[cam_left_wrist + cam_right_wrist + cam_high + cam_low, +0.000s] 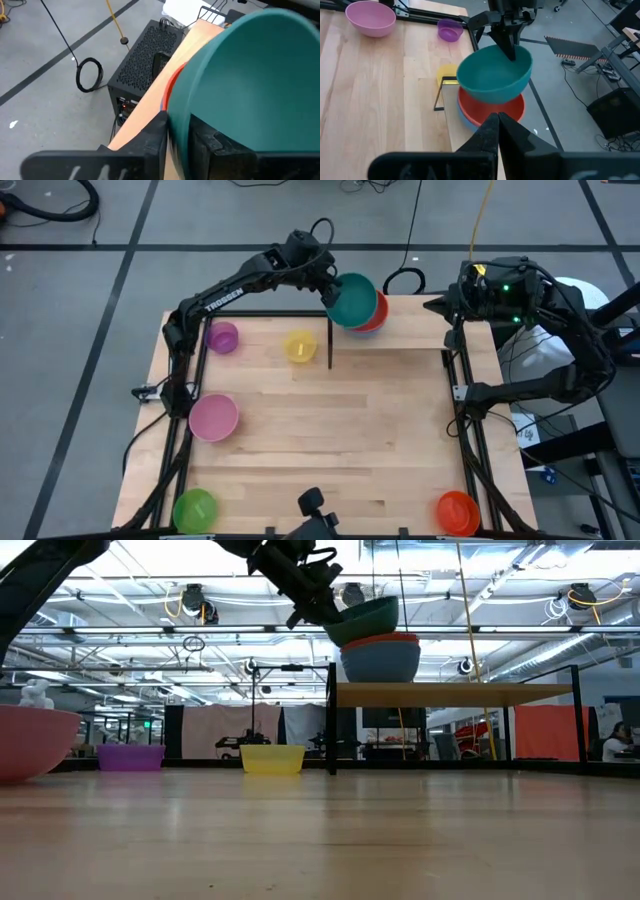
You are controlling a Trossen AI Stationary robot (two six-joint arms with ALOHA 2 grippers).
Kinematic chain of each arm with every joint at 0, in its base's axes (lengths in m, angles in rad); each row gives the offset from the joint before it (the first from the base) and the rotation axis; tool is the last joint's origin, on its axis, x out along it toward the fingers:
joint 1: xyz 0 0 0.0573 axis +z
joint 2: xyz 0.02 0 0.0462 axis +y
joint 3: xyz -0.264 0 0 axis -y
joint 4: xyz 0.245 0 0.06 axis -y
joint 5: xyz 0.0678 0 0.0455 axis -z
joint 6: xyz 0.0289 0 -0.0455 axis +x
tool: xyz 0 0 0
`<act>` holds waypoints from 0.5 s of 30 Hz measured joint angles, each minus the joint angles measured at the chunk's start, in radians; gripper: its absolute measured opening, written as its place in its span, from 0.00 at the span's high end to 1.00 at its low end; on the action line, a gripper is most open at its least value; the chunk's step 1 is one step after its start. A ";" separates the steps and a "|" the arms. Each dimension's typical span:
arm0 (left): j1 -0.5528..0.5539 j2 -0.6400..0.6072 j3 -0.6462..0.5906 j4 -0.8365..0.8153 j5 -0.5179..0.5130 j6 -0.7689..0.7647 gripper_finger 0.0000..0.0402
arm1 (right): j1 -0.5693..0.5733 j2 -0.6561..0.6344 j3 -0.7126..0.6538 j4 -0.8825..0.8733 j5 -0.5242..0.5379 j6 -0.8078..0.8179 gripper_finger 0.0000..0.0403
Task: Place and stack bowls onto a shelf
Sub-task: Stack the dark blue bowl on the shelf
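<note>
My left gripper (330, 288) is over the shelf (450, 693) at the table's far edge, shut on a teal bowl (352, 300). The teal bowl sits tilted on top of a red-orange bowl (380, 640), which is nested in a blue bowl (382, 662) standing on the shelf. My right gripper (497, 125) waits shut by the shelf's right end, pointing at the stack. Purple (222, 337), yellow (300, 346), pink (213, 417), green (195, 508) and orange (457, 510) bowls rest on the tabletop. My left gripper holds the teal bowl by its rim (180, 132) on the side toward the table's left. One finger (212, 145) is inside the bowl and one (152, 142) outside. The fingers slant down from above and from the left. The bowl tilts, its underside at the red-orange bowl's rim.
The shelf's black legs (330, 345) stand on the tabletop near the yellow bowl. Black framing (462, 430) runs along the table's left and right sides. Bare wood lies in the table's middle (340, 420). A black box (145, 60) and cables sit on the floor beyond the far edge.
</note>
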State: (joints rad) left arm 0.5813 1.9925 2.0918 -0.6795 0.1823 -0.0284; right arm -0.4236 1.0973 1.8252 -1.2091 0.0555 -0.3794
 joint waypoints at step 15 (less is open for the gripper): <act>-0.006 -0.002 0.000 0.108 -0.035 -0.038 0.84 | 0.000 0.003 0.000 0.001 0.000 0.000 1.00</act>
State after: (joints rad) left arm 0.5751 1.9902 2.0918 -0.5716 0.1474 -0.0665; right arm -0.4236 1.0999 1.8249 -1.2077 0.0555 -0.3794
